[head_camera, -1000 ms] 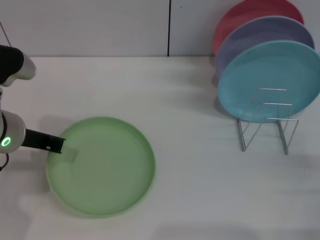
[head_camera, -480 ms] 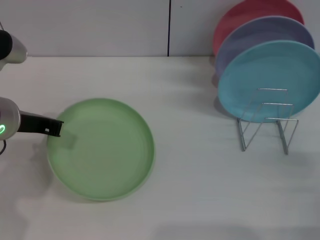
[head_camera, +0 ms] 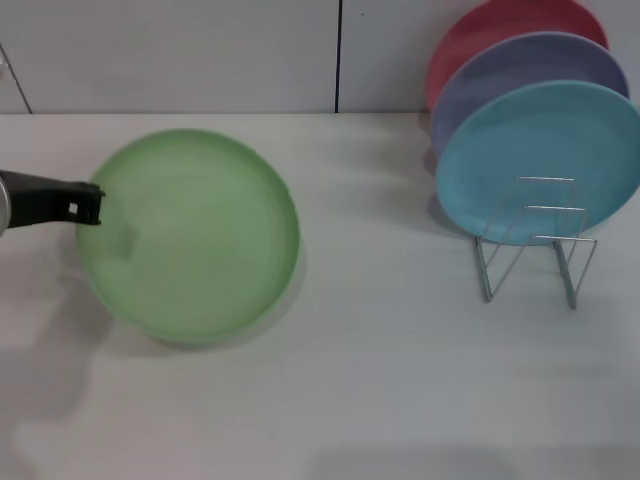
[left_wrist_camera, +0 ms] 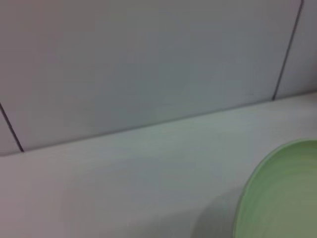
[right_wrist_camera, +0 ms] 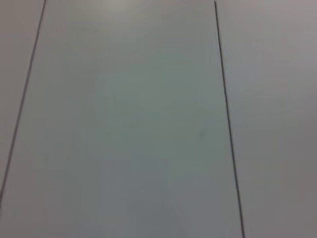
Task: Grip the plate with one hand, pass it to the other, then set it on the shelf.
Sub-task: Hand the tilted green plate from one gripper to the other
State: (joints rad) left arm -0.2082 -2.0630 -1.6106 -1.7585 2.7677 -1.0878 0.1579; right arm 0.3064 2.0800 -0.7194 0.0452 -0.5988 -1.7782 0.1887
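Observation:
The light green plate (head_camera: 190,235) hangs above the white table on the left of the head view, tilted, with its shadow on the tabletop below. My left gripper (head_camera: 88,212) is shut on the plate's left rim, its black fingers reaching in from the left edge. A curved part of the same plate (left_wrist_camera: 282,198) shows in the left wrist view. The silver wire shelf (head_camera: 535,245) stands at the right. My right gripper is out of view; its wrist view shows only wall panels.
A turquoise plate (head_camera: 540,160), a lavender plate (head_camera: 520,75) and a red plate (head_camera: 500,30) stand upright in the shelf's rear slots. The wall with a dark seam (head_camera: 338,55) runs behind the table (head_camera: 380,350).
My left gripper has lifted the green plate off the table and carried it up and toward the back, tilting it. The arm has drawn mostly out of the head view.

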